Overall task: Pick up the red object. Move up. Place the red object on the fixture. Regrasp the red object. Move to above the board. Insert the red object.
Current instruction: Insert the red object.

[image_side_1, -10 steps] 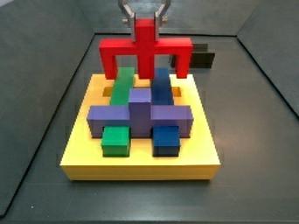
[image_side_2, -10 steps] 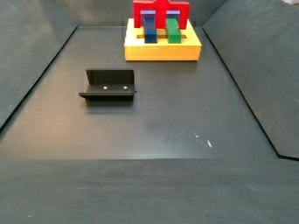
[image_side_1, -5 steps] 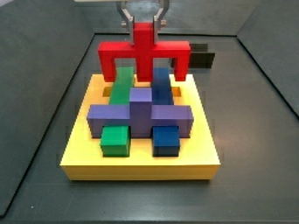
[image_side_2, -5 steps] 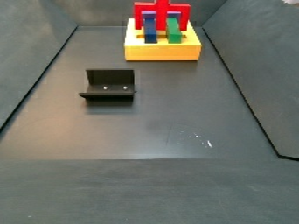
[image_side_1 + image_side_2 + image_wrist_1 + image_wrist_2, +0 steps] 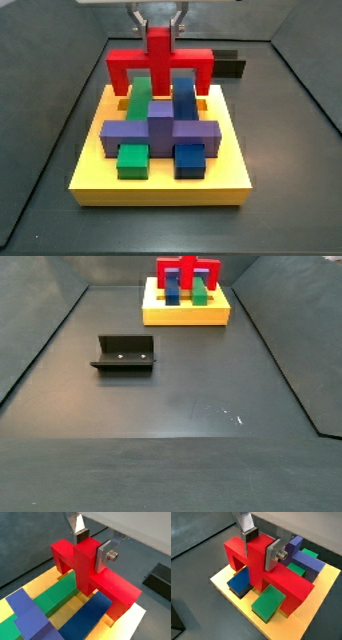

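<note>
My pincer (image 5: 90, 546) is clamped on the central stem of the red object (image 5: 90, 569) — both wrist views show my silver fingers (image 5: 247, 524) pressed against opposite faces of that stem, with the wide bar running crosswise beneath them. In a side view the pincer (image 5: 158, 24) reaches down from above at the far end of the board (image 5: 160, 185), and the red object (image 5: 159, 62) hangs with its two short legs pointing down, over the rear part of the yellow slab. Whether the legs touch the slab I cannot tell.

On the board lie a green block (image 5: 271, 603) and a blue block (image 5: 240, 582) side by side under the red bar, and a purple cross-shaped block (image 5: 159, 129) sits across the middle, nearer the front edge — with the front ends of the green and blue blocks sticking out in front of it.

The fixture (image 5: 124, 354) stands on the dark floor (image 5: 174, 416), well apart from the board (image 5: 186, 314), and holds nothing.
</note>
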Tool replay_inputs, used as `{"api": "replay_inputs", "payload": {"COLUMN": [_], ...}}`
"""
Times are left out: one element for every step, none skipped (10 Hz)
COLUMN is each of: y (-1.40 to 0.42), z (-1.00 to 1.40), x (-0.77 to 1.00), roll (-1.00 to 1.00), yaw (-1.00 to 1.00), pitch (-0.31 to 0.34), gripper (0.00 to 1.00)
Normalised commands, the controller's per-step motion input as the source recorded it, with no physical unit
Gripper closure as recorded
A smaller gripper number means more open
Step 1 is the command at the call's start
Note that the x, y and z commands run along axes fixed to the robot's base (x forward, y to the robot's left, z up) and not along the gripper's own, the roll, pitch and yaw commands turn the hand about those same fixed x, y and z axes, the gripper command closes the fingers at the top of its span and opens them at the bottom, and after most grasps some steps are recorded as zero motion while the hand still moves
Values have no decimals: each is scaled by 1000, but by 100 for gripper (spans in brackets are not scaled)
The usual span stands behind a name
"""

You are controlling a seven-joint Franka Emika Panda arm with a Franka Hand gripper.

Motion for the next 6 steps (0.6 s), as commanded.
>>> {"api": "replay_inputs", "payload": {"y": [-3, -49, -17, -34, -23, 0], "z": [-9, -57, -106, -114, -117, -217], "x": [0, 29, 214, 277, 254, 0], "roll": [71, 74, 77, 67, 53, 100], "yaw": [0, 0, 26, 17, 9, 14], "pitch": [0, 0, 0, 0, 0, 0], "gripper": [100, 100, 100, 100, 100, 100]}}
